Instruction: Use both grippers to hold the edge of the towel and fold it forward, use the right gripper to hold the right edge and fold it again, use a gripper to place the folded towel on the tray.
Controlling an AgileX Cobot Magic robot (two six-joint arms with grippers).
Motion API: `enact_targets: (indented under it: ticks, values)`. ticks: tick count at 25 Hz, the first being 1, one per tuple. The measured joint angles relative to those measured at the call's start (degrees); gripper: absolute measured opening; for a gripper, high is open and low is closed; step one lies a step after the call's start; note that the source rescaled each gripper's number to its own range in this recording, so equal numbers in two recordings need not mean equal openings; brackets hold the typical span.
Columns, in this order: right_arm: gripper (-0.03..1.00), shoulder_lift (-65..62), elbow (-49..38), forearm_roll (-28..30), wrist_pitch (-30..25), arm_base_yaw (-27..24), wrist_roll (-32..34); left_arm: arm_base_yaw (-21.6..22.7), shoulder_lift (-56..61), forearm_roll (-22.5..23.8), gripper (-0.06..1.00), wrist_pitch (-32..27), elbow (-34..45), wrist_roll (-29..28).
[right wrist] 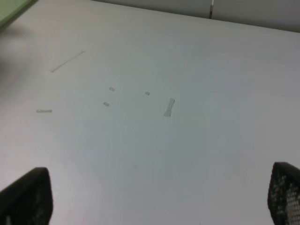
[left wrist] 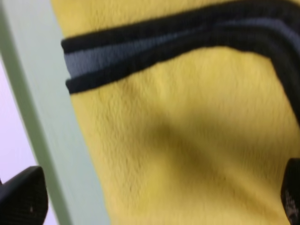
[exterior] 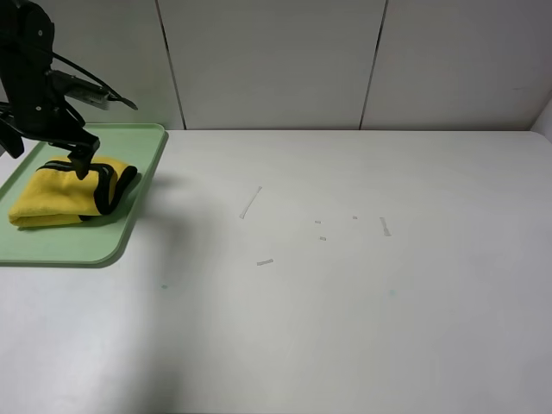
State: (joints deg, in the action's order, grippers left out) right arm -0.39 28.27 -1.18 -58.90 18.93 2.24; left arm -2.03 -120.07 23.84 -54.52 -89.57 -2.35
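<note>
Up at the far left corner of the white table (exterior: 345, 302) sits a pale green tray (exterior: 138, 194), and on it lies the folded yellow towel (exterior: 56, 198) — its black-and-grey striped border (exterior: 108, 185) curls along the side nearest the table's middle. The left gripper (exterior: 82, 166) hangs right over the towel with its tips a little above the fabric; the tips are open and pinch no cloth. The left wrist camera, though blurred, shows two dark fingertips (left wrist: 21, 197) set wide apart, with yellow towel (left wrist: 187, 140) and a strip of tray rim (left wrist: 42, 117) between them. The right gripper (right wrist: 159, 197) hovers spread wide over bare tabletop (nothing between its tips), and a few small scraps of tape (right wrist: 168, 107) — pale slivers — dot the table's middle.
</note>
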Motion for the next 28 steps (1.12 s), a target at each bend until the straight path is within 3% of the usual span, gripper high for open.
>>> enact_targets:
  ticks: [11,19,28]
  values:
    - [1.00,0.00,0.00,0.00,0.00,0.00,0.00,-4.47,11.04,-1.19,1.00,-7.98,1.86,0.05]
    - [1.00,0.00,0.00,0.00,0.00,0.00,0.00,-10.86,27.48,-6.53,1.00,-11.58,11.66,-0.40]
    - [1.00,0.00,0.00,0.00,0.00,0.00,0.00,-14.59,51.90,-7.57,1.00,-11.80,26.10,-1.92]
